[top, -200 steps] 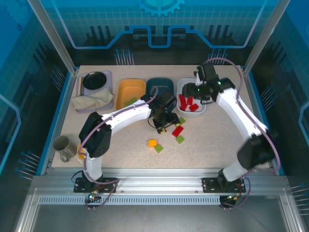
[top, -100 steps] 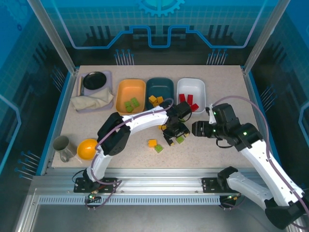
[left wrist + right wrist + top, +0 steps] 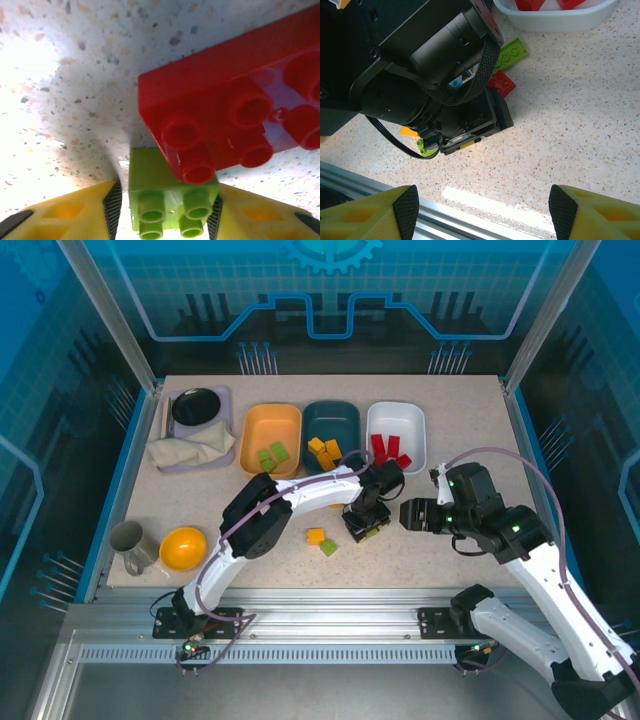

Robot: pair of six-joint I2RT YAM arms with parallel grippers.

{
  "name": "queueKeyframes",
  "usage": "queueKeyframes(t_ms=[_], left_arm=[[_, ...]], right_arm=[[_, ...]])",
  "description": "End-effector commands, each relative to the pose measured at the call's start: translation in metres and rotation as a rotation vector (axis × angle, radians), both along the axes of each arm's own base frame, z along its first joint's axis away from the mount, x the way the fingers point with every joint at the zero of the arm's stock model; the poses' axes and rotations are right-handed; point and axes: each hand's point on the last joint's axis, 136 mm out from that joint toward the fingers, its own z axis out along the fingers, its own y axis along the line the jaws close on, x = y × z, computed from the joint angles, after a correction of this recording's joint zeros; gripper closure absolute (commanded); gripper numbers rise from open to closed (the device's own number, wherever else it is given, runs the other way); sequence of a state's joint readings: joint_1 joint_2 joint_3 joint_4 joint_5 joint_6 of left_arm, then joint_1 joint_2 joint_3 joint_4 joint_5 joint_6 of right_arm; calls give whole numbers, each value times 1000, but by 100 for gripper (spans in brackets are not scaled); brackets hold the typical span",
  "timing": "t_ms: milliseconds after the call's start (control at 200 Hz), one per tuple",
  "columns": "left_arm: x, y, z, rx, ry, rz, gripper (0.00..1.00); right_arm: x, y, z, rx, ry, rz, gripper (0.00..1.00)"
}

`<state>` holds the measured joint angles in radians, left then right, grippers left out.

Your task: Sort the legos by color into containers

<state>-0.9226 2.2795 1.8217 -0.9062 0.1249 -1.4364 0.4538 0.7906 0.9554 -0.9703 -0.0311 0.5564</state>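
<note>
left arm stretches across the table, left gripper pointing down, jaws narrowed around a green lego, grip unclear; right gripper gapes wide.

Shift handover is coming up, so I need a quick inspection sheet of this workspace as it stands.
Surface: speckled table, no spills seen.
Job's things: green bricks in orange tray, yellow bricks in teal tray, red bricks in white tray. Loose: orange brick, green brick, red brick, green plate.
Clutter: black dish, cloth, mug and yellow bowl at the left.
Grippers: left gripper straddles small green brick, firm grip unclear; right gripper open, empty.
Cables: cables loop along each arm, no snag seen.
Surroundings: blue panels, metal rail at near edge.
</note>
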Motion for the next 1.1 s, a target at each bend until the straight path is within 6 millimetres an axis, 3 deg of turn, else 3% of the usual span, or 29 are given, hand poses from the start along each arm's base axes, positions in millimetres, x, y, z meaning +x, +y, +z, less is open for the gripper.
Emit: queueKeyframes(t_ms=[0,105,190,310,400,585,710,795,815,1010,1055,1095], left_arm=[[0,3,-5,38,-23,-18,57],[-1,4,-3,32,-28,-40,69],[-3,9,5,37,-37,-61,71],[-6,21,31,35,-81,-96,71],[-9,36,56,38,-123,-122,71],[3,84,104,58,-228,-112,71],[33,124,130,97,-320,-102,71],[59,153,141,123,-355,-88,71],[65,160,143,128,-360,-83,71],[129,229,142,201,-393,-6,71],[144,242,140,221,-398,10,70],[155,253,135,235,-396,28,70]], right_arm=[[-9,3,-6,12,31,15,28],[-10,3,-6,17,32,15,28],[-10,3,-5,19,28,19,28],[-12,7,0,32,10,50,28],[-14,22,13,103,-30,129,28],[-14,53,37,263,-111,259,27],[-4,69,32,299,-97,280,27],[7,90,42,325,-153,310,27],[9,94,33,318,-145,314,26],[36,149,35,326,-232,357,24],[43,158,26,322,-220,358,23],[51,168,37,337,-238,361,22]])
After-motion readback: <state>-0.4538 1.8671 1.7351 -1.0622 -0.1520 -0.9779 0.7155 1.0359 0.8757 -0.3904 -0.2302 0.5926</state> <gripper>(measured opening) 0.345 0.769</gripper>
